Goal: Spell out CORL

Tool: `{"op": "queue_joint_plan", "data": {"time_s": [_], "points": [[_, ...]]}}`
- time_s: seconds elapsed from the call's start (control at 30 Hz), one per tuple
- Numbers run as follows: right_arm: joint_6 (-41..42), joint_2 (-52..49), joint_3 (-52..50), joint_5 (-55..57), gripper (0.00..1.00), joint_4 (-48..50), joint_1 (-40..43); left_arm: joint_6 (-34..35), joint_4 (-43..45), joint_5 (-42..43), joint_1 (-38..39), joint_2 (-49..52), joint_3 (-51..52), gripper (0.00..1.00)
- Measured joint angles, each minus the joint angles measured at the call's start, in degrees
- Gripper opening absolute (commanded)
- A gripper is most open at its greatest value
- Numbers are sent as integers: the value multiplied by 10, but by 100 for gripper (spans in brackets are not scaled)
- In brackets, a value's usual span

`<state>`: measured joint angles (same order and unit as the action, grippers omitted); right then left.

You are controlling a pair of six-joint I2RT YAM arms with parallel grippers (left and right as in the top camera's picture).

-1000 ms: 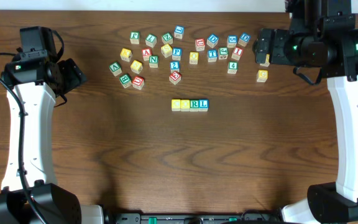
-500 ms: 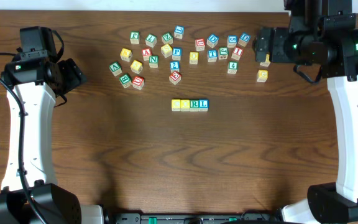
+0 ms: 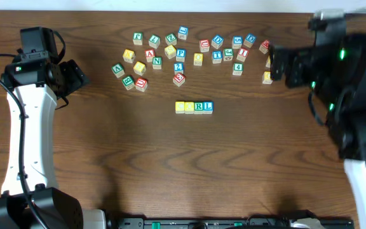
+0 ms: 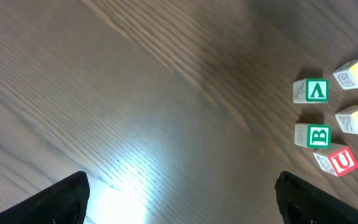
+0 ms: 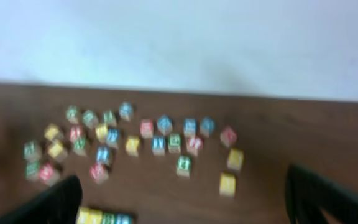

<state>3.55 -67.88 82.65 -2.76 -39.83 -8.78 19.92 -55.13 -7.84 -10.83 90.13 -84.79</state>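
Right gripper (image 5: 188, 200): its fingers show only as dark shapes in the bottom corners of the wrist view. They are set wide with nothing between them, and the whole view is soft with blur. Overhead puts it (image 3: 277, 63) on the far side of the word row (image 3: 194, 107) and off to the row's right, well above the level of two yellow blocks (image 3: 267, 77). The arm behind it is smeared.

Left gripper (image 4: 179, 199): also spread wide and empty, over bare table (image 3: 170, 165). It sits well left of the row and a little beyond it, near the green B block (image 4: 317, 135) and red U block (image 4: 340, 160).

Word row: four blocks touching side by side, two yellow, then a green R and a blue L. The yellow faces are too small to read. Loose blocks (image 3: 180, 55) are strewn in a band on the row's far side; the nearest are close to it but apart.

Judgement: the spelling looks done or nearly so, and the step in hand reads as checking and clearing off. To do it well, hold both grippers high and make no sweep across the row. The right arm need not rise before it travels, since the two yellow blocks lie well below its fingers.

Room: wide bare wood on the row's near side and on both flanks. The far side is crowded, and the table's back edge runs just past the loose band, so it is a poor place to manoeuvre.
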Motion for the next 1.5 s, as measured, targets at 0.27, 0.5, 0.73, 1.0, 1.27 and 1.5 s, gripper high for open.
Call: {"op": "queue_joint_plan", "data": {"time_s": [0.27, 0.5, 0.73, 1.0, 1.27, 1.5], "points": [[-4, 240, -382, 2, 99, 286, 17, 0, 0, 2, 0, 0, 0, 94], [-4, 436, -617, 2, 99, 405, 35, 0, 0, 2, 0, 1, 0, 94], [-3, 591, -748, 2, 99, 427, 42, 2, 0, 2, 0, 1, 0, 94], [-1, 657, -812, 2, 99, 431, 44, 8, 0, 2, 0, 1, 0, 94], [-1, 672, -821, 3, 99, 370, 44, 8, 0, 2, 0, 1, 0, 94], [-1, 672, -822, 2, 99, 359, 44, 8, 0, 2, 0, 1, 0, 94]]}}
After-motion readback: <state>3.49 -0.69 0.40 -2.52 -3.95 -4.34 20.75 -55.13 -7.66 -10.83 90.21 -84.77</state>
